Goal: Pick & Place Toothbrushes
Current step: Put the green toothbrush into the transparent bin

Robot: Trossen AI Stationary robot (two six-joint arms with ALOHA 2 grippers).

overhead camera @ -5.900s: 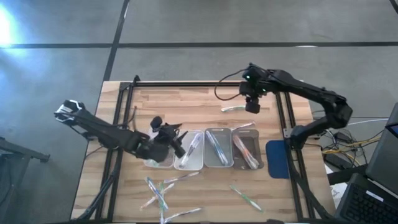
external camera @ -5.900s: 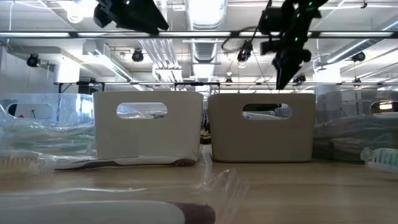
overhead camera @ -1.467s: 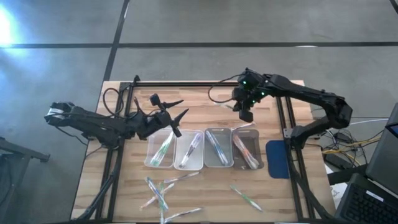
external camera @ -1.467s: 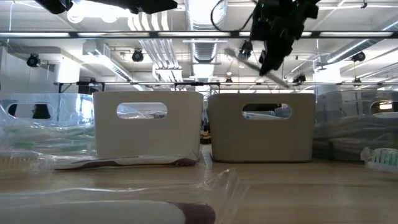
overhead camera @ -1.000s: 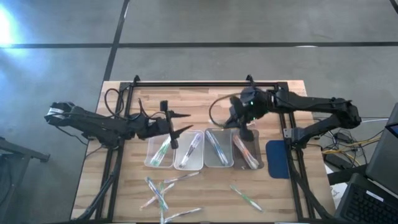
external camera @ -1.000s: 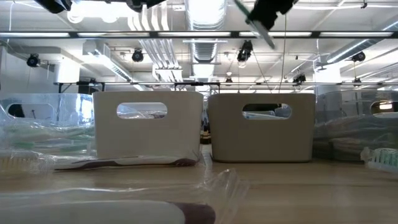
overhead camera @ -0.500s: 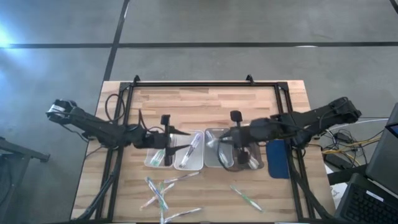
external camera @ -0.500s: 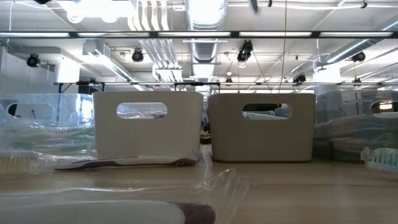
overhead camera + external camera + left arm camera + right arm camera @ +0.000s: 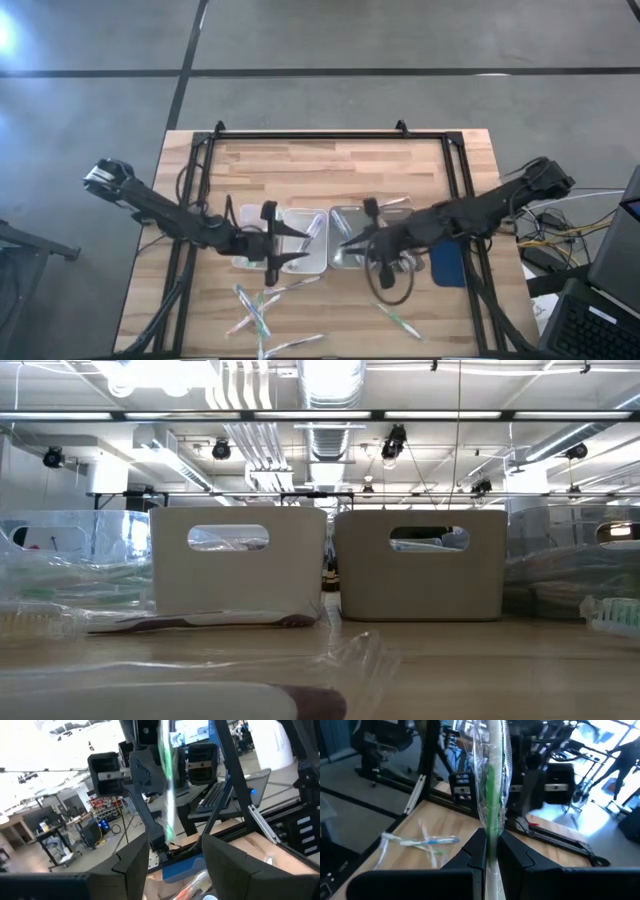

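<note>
My right gripper hangs over the row of clear trays, shut on a toothbrush in clear wrap with a green handle. The left wrist view shows that toothbrush standing about upright in the air. My left gripper faces it from the table's left, open, its fingers bare. Several more toothbrushes lie flat on the wood near the front edge, and others lie in the trays. No gripper shows in the low view. My right gripper pinches the wrapped toothbrush between its two fingers, which lie across it. Most of its length sticks out past the fingers on one side. The toothbrush is lifted clear of the table and trays, about upright.
A blue pad lies at the right end of the tray row. A black frame borders the wooden table. One toothbrush lies near the front right. The low view shows two white bins and wrapped brushes close up.
My right gripper has carried the toothbrush from the far side of the table toward the near edge and left, over the trays, turning its wrist on the way. My left gripper has swung toward the near edge, staying open, and now faces the right gripper.
</note>
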